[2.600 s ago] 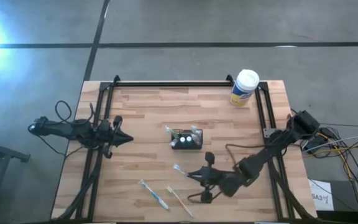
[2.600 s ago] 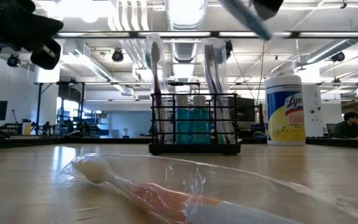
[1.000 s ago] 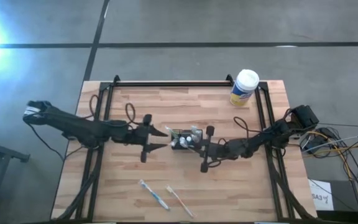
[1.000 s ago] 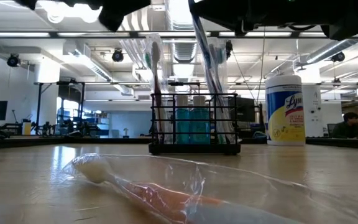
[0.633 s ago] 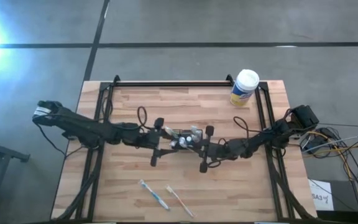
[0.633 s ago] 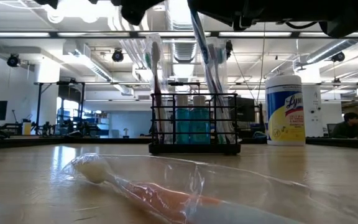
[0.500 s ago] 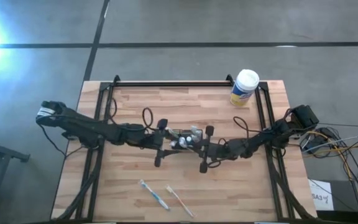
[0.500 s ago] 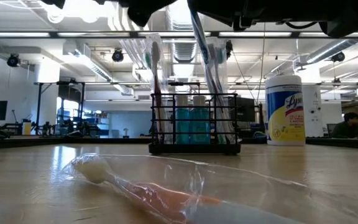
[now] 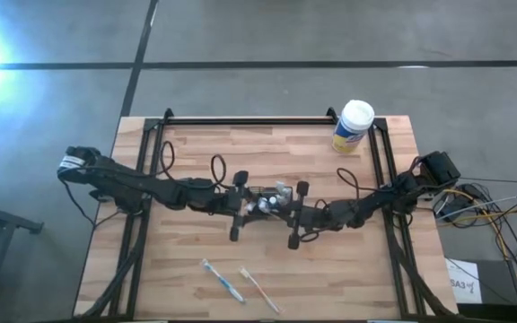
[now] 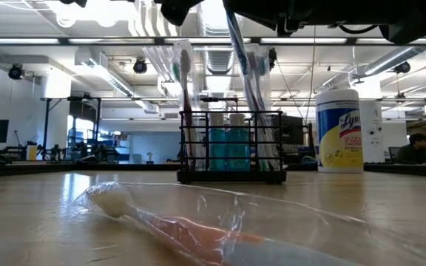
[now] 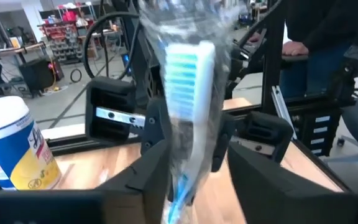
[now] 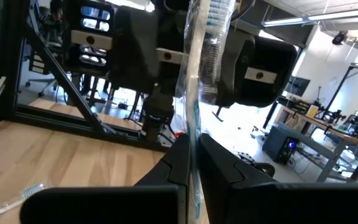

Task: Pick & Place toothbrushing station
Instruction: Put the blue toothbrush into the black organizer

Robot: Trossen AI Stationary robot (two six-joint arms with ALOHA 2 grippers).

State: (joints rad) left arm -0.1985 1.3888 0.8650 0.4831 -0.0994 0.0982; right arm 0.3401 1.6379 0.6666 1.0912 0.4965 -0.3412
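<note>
I have the toothbrushing station, a small black wire-mesh caddy [image 10: 232, 146] with compartments, standing upright near the middle of the pale wooden slatted table [image 9: 196, 157], between my two arms. It looks light and rigid, so I judge it would tip or slide if nudged; its thin top rim or end walls seem the best places to grip. The clear-wrapped toothbrushes [image 10: 184, 103] standing in it are slippery and top-heavy.

My right gripper [image 12: 194, 146] is closed on a plastic-wrapped toothbrush with blue bristles [image 12: 199, 68], high above the caddy. My left gripper [image 11: 185, 168] is also high above the caddy, with the same wrapped, blue-bristled toothbrush [image 11: 185, 112] between its fingers; I think it is pinched, but I cannot tell.

From above, both arms cover most of the caddy. From table height, both grippers are cut off at the top. A tall white-capped, yellow-labelled canister [image 9: 353, 126] stands well apart at the far right corner.
</note>
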